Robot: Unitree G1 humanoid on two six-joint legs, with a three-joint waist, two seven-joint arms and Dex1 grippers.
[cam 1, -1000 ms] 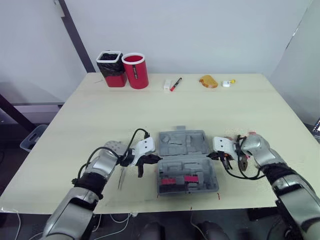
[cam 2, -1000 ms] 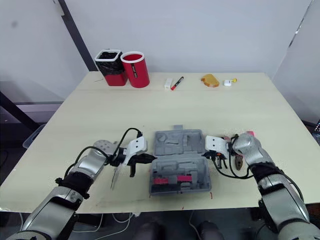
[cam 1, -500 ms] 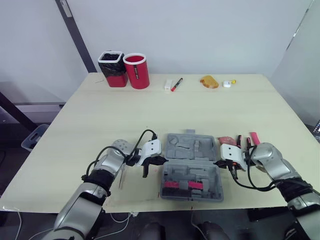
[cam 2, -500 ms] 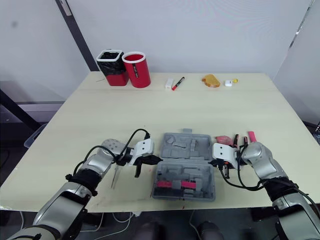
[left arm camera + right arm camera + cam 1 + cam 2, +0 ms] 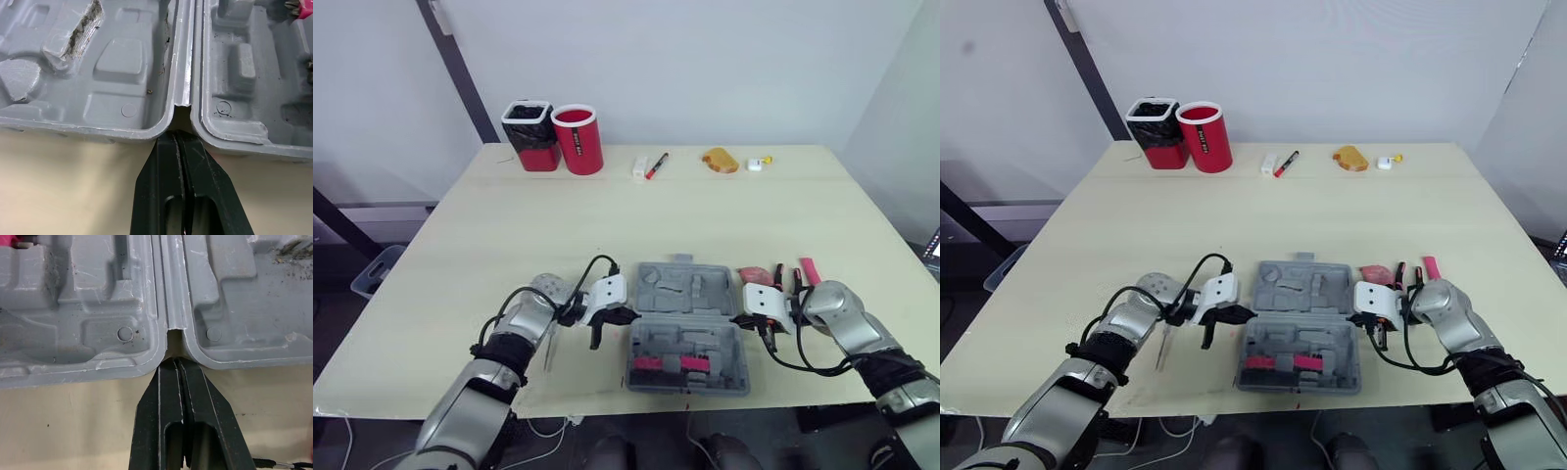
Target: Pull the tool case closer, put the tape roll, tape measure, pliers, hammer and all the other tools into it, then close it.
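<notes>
The grey tool case [image 5: 688,326] lies open near the table's front edge, with a red bit holder [image 5: 670,364] in its near half. My left gripper [image 5: 625,315] is shut, its tips against the hinge notch on the case's left side [image 5: 177,134]. On the case's right side my right gripper [image 5: 741,318] is shut too, tips at the hinge notch there [image 5: 174,361]. Red-handled tools [image 5: 783,276] and a pink item [image 5: 754,275] lie just right of the case. A thin silver tool [image 5: 551,348] lies under my left arm.
At the table's back stand a black bin [image 5: 531,135] and a red cup [image 5: 578,139]. Further right along the back lie a white item [image 5: 640,166], a red marker [image 5: 657,164], an orange object [image 5: 722,160] and a small white piece [image 5: 759,164].
The case has slid a little nearer and to the right, with both grippers staying at its sides. The red-handled tools right of it have come into view.
</notes>
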